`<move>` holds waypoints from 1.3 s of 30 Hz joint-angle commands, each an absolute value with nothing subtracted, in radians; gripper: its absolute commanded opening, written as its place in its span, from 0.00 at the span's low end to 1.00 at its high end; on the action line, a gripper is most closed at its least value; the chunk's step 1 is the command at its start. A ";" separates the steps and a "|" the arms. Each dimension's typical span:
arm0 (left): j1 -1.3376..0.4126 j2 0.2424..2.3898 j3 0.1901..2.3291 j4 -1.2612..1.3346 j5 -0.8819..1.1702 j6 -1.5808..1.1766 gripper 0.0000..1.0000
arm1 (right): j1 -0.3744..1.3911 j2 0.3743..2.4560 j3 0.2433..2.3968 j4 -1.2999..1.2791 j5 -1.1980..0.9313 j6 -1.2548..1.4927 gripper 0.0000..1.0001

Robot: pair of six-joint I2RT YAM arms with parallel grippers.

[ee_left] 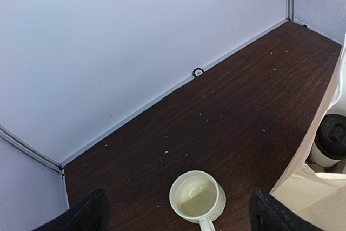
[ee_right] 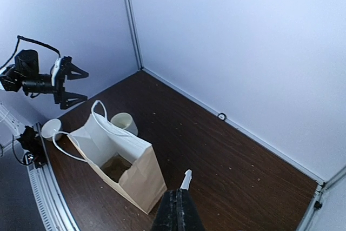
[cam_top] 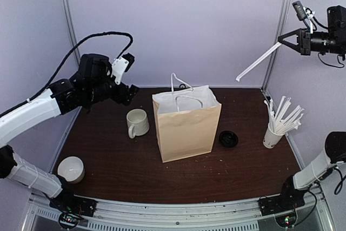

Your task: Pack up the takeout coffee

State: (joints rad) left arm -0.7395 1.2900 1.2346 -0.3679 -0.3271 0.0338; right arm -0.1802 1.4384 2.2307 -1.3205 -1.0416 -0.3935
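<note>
— Where is the takeout coffee (ee_left: 331, 136) sitting?

— It is sitting inside the paper bag (cam_top: 186, 128), below and to the right of the left end effector (cam_top: 132, 77); in the left wrist view only its black lid and a strip of white side are showing past the bag's edge; the bag is standing upright with its mouth open and its handles up.

— And what is that end effector doing?

— It is hanging above the desk (cam_top: 119, 160) with its fingers (ee_left: 81, 217) spread wide and gripping nothing; the cream ceramic mug (ee_left: 197, 197) is standing directly beneath it, between the two fingers as its own camera is seeing them; the mug is standing just beside the bag, not touching it.

— What is the right end effector showing?

— The right end effector (cam_top: 280, 40) is hovering high, well above and to the right of the bag; its fingers are pressing together on one end of a white straw (cam_top: 258, 61), which is slanting down and to the left from it.

— Is anything lying underneath it?

— The cup of straws (cam_top: 272, 138) is standing on the desk well below it; a loose black lid (cam_top: 228, 139) is lying between that cup and the bag; a white cup (cam_top: 71, 169) is resting far below the left end effector, near the desk's near-left corner.
</note>
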 commanded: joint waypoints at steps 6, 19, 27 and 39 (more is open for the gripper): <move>-0.739 1.257 1.235 -0.308 -0.401 0.076 0.94 | 0.063 1.519 2.270 -1.292 -1.218 -0.373 0.00; -0.729 1.285 1.239 -0.311 -0.408 0.075 0.94 | 0.437 1.665 2.244 -1.323 -0.945 -0.448 0.00; -0.728 1.271 1.226 -0.303 -0.409 0.087 0.94 | 0.635 1.837 2.345 -1.316 -0.720 -0.505 0.00; -0.727 1.257 1.206 -0.287 -0.386 0.097 0.94 | 0.707 2.018 2.435 -1.287 -0.623 -0.470 0.34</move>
State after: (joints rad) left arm -0.7338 1.2827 1.2152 -0.3431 -0.3965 0.0814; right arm 0.6922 2.0132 2.4046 -1.3025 -0.6807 -0.4717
